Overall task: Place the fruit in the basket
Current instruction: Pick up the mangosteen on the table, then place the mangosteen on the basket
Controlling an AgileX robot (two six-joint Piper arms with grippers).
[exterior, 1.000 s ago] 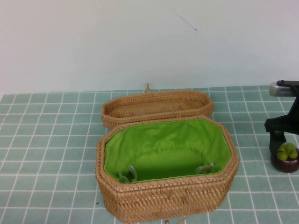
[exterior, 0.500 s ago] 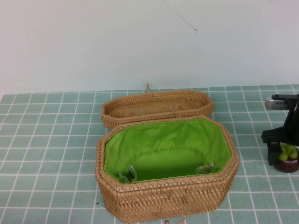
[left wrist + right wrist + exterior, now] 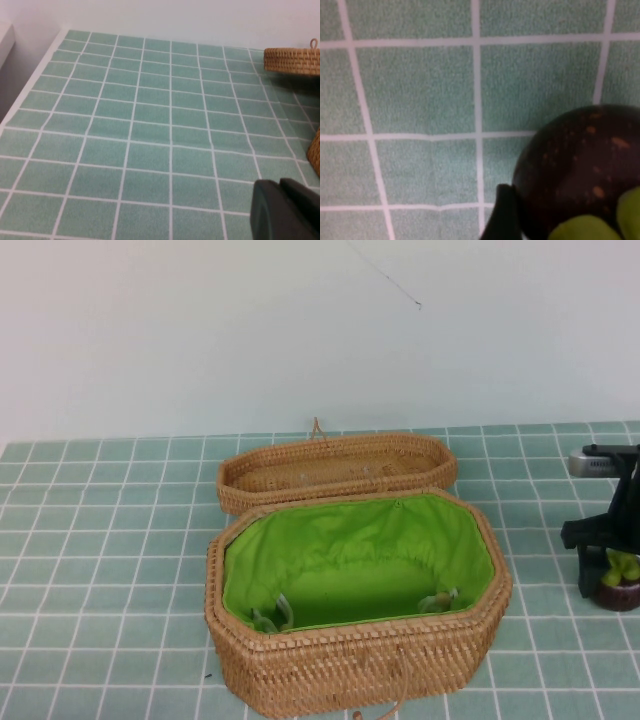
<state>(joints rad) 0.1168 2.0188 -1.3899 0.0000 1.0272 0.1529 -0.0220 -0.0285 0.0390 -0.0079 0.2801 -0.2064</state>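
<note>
The fruit (image 3: 621, 585), a dark maroon mangosteen with a light green cap, sits on the tiled table at the far right. My right gripper (image 3: 608, 585) is down around it, and part of the fruit is hidden behind the gripper. The right wrist view shows the fruit (image 3: 575, 165) very close, with a dark gripper part against its side. The basket (image 3: 300, 665), tan wicker with green lining, stands open in the middle, well to the left of the fruit. My left gripper (image 3: 287, 210) is shut and empty, low over bare tiles, out of the high view.
The shallow unlined wicker lid (image 3: 335, 468) lies just behind the basket and also shows in the left wrist view (image 3: 292, 60). A small strip of the basket's wall (image 3: 315, 150) shows there too. A white wall runs behind the table.
My right gripper has come down over the fruit, so it now hides more of the fruit. The fruit has moved slightly right; the basket and lid have not moved.
</note>
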